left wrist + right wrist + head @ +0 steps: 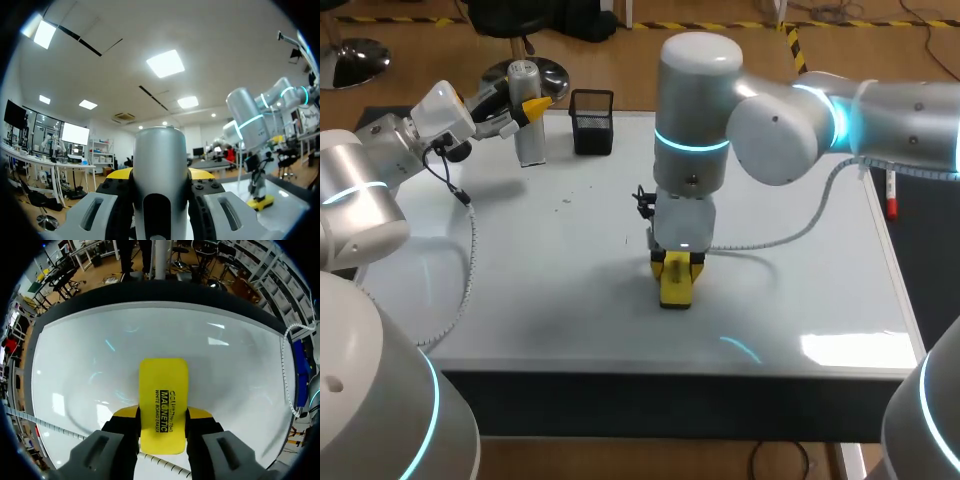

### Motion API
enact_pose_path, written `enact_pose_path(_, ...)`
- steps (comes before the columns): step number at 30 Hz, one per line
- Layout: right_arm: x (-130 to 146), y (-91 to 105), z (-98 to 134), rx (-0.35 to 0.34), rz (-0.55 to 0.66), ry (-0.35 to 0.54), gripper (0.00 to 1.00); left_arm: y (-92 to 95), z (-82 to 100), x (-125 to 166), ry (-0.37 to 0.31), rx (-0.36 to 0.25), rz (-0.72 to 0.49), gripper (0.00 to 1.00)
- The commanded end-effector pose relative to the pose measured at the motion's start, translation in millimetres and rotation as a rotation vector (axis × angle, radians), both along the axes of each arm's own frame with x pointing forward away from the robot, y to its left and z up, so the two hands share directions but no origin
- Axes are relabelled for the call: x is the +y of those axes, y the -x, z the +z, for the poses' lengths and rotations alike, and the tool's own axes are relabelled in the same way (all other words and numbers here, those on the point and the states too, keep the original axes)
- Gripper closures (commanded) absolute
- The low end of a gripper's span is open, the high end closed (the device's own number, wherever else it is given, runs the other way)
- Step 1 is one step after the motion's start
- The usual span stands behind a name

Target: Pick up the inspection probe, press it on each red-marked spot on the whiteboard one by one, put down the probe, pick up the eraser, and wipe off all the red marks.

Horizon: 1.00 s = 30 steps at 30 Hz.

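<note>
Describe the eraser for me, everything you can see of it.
The eraser is a bright yellow block, oblong with rounded corners, smooth and plastic-looking, with black print on its top face. It appears to lie flat on the whiteboard, near the middle and towards the front edge. The right gripper comes straight down on it, its yellow-tipped fingers clamping its two long sides at one end, while the other end sticks out ahead of the fingers. Its underside is hidden.

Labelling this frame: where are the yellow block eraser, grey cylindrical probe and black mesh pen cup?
yellow block eraser (pixel 163 377), right wrist view, top face.
grey cylindrical probe (pixel 160 162), left wrist view, barrel.
black mesh pen cup (pixel 592 128), head view, front wall.
</note>
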State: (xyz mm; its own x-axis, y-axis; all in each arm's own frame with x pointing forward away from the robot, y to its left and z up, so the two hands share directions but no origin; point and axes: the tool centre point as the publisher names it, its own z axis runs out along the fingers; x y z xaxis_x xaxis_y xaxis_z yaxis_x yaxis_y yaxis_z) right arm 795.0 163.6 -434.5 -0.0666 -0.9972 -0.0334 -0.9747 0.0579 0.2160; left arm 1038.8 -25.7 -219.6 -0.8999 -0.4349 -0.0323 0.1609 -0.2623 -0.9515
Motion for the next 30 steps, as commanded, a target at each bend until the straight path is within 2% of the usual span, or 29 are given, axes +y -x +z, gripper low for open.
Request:
enact_pose_path(1,-19,-1.9,-21,-0.010,-0.009,-0.013,1.00,0.1,1.5,0,-0.001,0.001,0.000,1.00)
enact_pose_path(9,-30,-5.1,-7,-0.031,-0.031,-0.021,1.00,0.1,1.5,0,-0.001,0.001,0.000,1.00)
enact_pose_path(20,-47,-15.6,43,-0.127,-0.019,-0.035,1.00,0.1,1.5,0,-0.001,0.001,0.000,1.00)
enact_pose_path(30,-64,-22.5,53,-0.155,-0.043,-0.018,1.00,0.1,1.5,0,-0.001,0.001,0.000,1.00)
